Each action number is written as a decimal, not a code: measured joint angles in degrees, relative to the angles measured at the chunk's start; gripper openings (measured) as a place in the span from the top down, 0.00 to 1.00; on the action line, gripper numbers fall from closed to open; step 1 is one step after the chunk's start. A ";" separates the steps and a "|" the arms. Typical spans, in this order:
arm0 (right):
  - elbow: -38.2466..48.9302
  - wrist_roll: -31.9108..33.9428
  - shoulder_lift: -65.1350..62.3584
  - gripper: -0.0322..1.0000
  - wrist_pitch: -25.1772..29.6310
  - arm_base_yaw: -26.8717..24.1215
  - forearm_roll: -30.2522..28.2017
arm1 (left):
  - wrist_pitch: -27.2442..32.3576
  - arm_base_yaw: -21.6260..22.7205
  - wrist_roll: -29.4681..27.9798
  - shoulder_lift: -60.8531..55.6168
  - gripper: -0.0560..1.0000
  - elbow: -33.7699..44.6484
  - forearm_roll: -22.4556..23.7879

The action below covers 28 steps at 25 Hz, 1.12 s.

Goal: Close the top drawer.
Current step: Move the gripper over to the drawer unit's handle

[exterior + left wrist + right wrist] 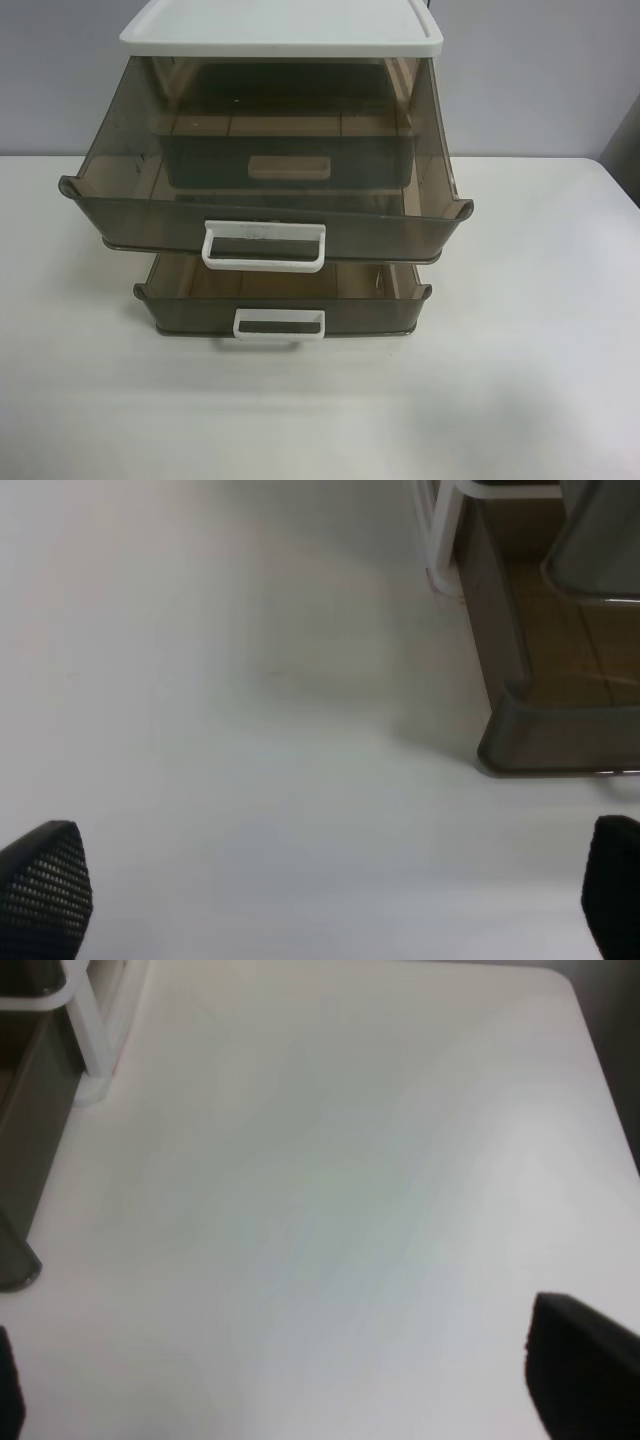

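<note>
- Across the bottom of the exterior high frame the white table [320, 420] carries no arm. Neither arm shows anywhere in this view.
- Just above, at lower centre, the second drawer [190, 312] with its shorter white handle [280, 327] sits partly pulled out.
- Over it, spanning mid-frame, the top drawer [130, 215] stands drawn far out toward the camera. Its long white handle [263, 246] is at centre, and its flared corners reach well past the drawer below.
- Through its smoky plastic, at upper centre, a third drawer [290, 150] shows pushed in. The white lid [280, 35] caps the cabinet at the top edge.
- As I read it, none of the closing is done. The drawer's front has yet to be reached and pushed back under the lid.
- In the left wrist view the left gripper [330, 890] hangs well above bare table. Its dark fingertips [45, 890] sit at the lower corners, spread wide and holding nothing.
- Farther off, at right of that frame, a smoky drawer corner [540, 735] rests well apart from the fingers. I cannot tell which drawer it belongs to.
- In the right wrist view the right gripper [295, 1380] is likewise spread wide and empty, with one finger [580, 1370] at lower right.
- Beyond it, at upper left, a dark drawer front [25, 1140] and the cabinet's white frame lie well clear of the fingers.
</note>
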 joint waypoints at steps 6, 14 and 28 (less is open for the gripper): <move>0.00 -0.33 0.00 0.02 0.00 0.00 0.00 | 0.00 0.00 0.00 0.00 0.01 0.00 0.00; -0.28 -0.53 0.60 0.02 0.10 0.00 2.43 | 0.00 0.00 0.00 0.00 0.01 0.00 0.00; -19.69 -11.27 39.16 0.02 -5.55 13.43 9.22 | 0.00 0.00 0.00 0.00 0.01 0.00 0.00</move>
